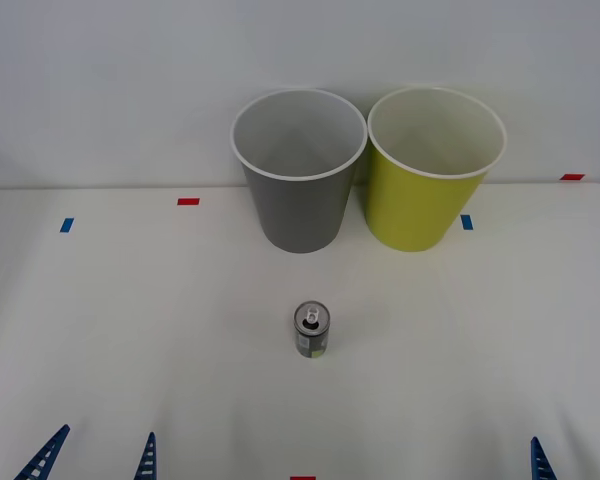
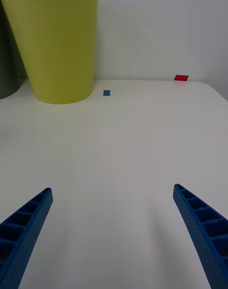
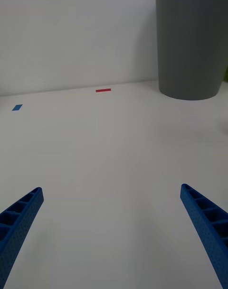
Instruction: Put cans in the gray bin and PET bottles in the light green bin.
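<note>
A small dark gray can with a silver pull-tab top stands upright on the white table, in front of the two bins. The gray bin stands at the back, and the light green bin is close beside it on the right. PET bottles are out of view. My left gripper is open at the near left edge, well short of the can. In the left wrist view the left gripper faces bare table, with the gray bin off to the right. My right gripper is open at the near right; the right gripper faces bare table, with the light green bin off to the left.
Small tape marks lie on the table: red tape and blue tape at the back left, blue tape and red tape at the back right. A plain wall rises behind the bins.
</note>
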Motion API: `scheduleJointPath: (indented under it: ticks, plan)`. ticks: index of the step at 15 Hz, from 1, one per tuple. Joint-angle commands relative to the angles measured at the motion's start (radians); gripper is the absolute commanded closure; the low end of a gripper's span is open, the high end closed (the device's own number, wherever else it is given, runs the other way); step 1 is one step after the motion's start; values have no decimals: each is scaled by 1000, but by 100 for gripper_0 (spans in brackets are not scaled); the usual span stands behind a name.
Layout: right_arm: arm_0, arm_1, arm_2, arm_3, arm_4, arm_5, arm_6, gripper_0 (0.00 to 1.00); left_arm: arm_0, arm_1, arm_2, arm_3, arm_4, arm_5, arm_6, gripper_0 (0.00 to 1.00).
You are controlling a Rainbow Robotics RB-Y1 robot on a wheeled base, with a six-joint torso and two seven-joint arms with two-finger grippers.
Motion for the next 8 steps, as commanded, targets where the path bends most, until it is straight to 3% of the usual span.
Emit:
scheduleJointPath:
  ticks: [1,8]
  plan:
    - [0,0,0,0,0,0,0,12,0,0,0,0,0,0,0,0]
    - [0,0,0,0,0,0,0,12,0,0,0,0,0,0,0,0]
